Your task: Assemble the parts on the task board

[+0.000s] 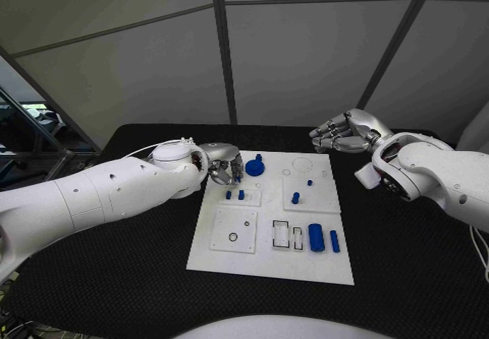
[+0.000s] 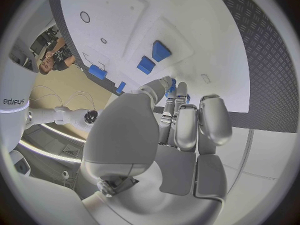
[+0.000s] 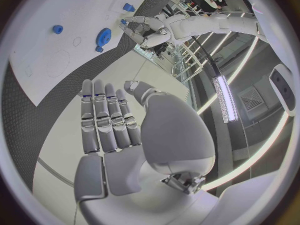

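Observation:
The white task board (image 1: 306,265) lies mid-table. My left hand (image 1: 222,167) hovers over its far left corner, beside the blue gear (image 1: 255,168). In the left wrist view the fingers (image 2: 187,125) close against the thumb on a small blue part (image 2: 172,83), mostly hidden. Two short blue pegs (image 1: 235,194) stand below that hand, and another peg (image 1: 295,198) stands on the right plate. A thick blue cylinder (image 1: 316,237) and a slim one (image 1: 334,241) lie near the front right. My right hand (image 1: 346,133) hangs beyond the board's far right corner, fingers (image 3: 106,120) straight, holding nothing.
Black table mat (image 1: 122,268) surrounds the board on all sides. Grey wall panels stand behind the table's far edge. The right wrist view looks across the board (image 3: 37,50) to the gear (image 3: 103,36) and my left hand (image 3: 140,27).

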`<action>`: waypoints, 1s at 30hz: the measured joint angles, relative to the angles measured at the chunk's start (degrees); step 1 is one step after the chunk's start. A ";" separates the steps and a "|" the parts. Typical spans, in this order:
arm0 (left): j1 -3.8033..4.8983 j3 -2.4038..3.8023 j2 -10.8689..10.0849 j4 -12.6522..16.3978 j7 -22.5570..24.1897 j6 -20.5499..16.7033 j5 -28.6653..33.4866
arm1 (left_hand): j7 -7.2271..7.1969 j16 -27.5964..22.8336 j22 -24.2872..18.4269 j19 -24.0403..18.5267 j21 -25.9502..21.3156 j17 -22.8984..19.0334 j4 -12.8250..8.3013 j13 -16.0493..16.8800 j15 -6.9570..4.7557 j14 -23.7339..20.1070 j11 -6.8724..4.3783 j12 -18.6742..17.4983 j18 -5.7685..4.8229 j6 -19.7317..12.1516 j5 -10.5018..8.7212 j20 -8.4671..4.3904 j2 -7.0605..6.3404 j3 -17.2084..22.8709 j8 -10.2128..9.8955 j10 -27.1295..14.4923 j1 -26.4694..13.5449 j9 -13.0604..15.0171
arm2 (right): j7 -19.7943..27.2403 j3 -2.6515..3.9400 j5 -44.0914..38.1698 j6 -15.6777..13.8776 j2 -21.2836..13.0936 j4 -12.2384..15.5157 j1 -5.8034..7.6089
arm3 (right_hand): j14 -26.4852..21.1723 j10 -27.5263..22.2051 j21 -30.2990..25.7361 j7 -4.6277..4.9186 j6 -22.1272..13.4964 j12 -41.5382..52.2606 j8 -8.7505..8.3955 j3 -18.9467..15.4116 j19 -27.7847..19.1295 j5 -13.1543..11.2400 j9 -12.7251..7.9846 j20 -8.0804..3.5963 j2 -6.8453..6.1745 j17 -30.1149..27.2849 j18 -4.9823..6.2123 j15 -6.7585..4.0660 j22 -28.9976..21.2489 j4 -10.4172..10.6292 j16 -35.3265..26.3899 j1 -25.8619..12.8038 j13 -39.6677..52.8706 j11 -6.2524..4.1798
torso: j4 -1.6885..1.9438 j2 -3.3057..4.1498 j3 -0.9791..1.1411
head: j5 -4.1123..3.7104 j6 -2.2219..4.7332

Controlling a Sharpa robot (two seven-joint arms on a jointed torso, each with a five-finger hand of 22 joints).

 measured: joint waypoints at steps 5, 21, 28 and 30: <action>0.00 -0.13 0.08 0.01 0.04 0.20 0.02 | 0.21 0.00 0.00 0.00 0.00 0.00 0.00 0.00 0.00 0.00 -0.21 0.00 0.01 0.21 0.00 0.00 0.00 0.00 -0.01 0.21 0.00 0.00 | 0.00 0.00 0.00 0.00 0.00 0.02 0.00 | 0.00 0.00 0.00 0.00 0.00 0.00 0.00 0.00 0.00 0.00 0.00 0.00 0.00 0.00 0.00 0.00 0.00 0.00 0.00 0.00 0.00 0.00 | 0.00 0.00 0.00 | -0.05 -0.14; -0.04 -0.19 0.01 0.06 0.17 0.37 0.04 | 0.21 0.00 0.00 0.00 0.00 0.01 -0.16 0.06 0.00 0.00 -0.19 -0.30 0.00 0.62 0.00 0.00 0.00 0.16 -0.12 1.02 0.00 -0.06 | -0.02 0.00 -0.02 0.00 0.02 0.04 0.00 | 0.00 0.00 0.00 0.00 0.00 0.00 0.00 0.00 0.00 0.00 0.00 0.00 0.00 0.00 0.00 0.00 0.00 0.00 0.00 0.00 0.00 0.00 | 0.05 -0.01 -0.02 | 0.10 -0.27; -0.04 -0.22 0.18 -0.04 0.16 0.41 0.05 | 0.21 0.00 0.00 0.00 0.00 -0.08 -0.16 0.06 0.00 0.00 -0.20 -0.30 0.00 0.62 -0.24 0.00 0.00 0.16 -0.13 1.03 0.00 -0.07 | -0.03 0.00 -0.02 0.00 0.03 0.05 0.00 | 0.00 0.22 0.00 0.00 0.00 0.00 0.00 0.00 0.00 0.00 0.00 0.00 0.00 -0.08 0.00 0.00 0.00 0.00 0.00 0.00 0.00 -0.22 | -0.02 -0.01 -0.02 | 0.07 -0.29; -0.04 -0.26 0.31 -0.05 0.15 0.45 0.05 | 0.21 0.00 0.00 0.00 0.00 -0.08 -0.16 0.06 0.00 0.00 -0.20 -0.30 0.00 0.62 -0.24 0.00 0.00 0.16 -0.13 1.03 0.01 -0.10 | -0.03 0.00 -0.02 0.00 0.05 0.05 0.00 | 0.00 0.22 0.00 0.00 0.00 0.00 0.00 0.00 0.00 0.00 0.00 0.00 0.00 -0.08 0.00 0.00 0.00 0.00 0.00 0.00 0.00 -0.22 | -0.02 -0.01 -0.02 | 0.04 -0.33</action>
